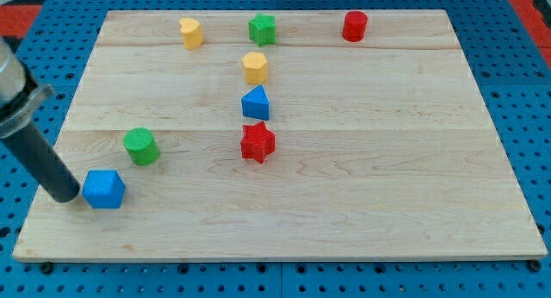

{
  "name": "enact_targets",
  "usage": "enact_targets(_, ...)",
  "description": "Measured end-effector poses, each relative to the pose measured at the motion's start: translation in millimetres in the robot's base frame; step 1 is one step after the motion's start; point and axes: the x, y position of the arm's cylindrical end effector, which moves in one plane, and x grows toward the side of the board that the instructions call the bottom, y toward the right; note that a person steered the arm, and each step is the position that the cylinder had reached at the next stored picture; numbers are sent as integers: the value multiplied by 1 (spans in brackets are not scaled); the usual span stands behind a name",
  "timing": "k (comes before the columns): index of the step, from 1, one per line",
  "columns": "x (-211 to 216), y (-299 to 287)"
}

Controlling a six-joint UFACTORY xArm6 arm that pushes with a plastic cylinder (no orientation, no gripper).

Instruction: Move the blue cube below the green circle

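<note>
The blue cube (104, 189) lies near the board's lower left. The green circle (141, 146) stands just above it and a little to its right, a small gap between them. My tip (65, 195) rests on the board right at the cube's left side, touching or nearly touching it. The dark rod rises from the tip toward the view's upper left.
On the wooden board (344, 203): a red star (257, 142), a blue triangle (256, 102), a yellow hexagon (255, 67), a green star (262, 28), a yellow block (190, 32) and a red cylinder (355, 26).
</note>
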Motion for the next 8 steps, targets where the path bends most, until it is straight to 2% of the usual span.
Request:
enact_targets(2,0,50)
enact_targets(3,9,23)
enact_targets(4,64,44)
enact_targets(5,69,120)
enact_targets(6,55,182)
enact_targets(8,28,206)
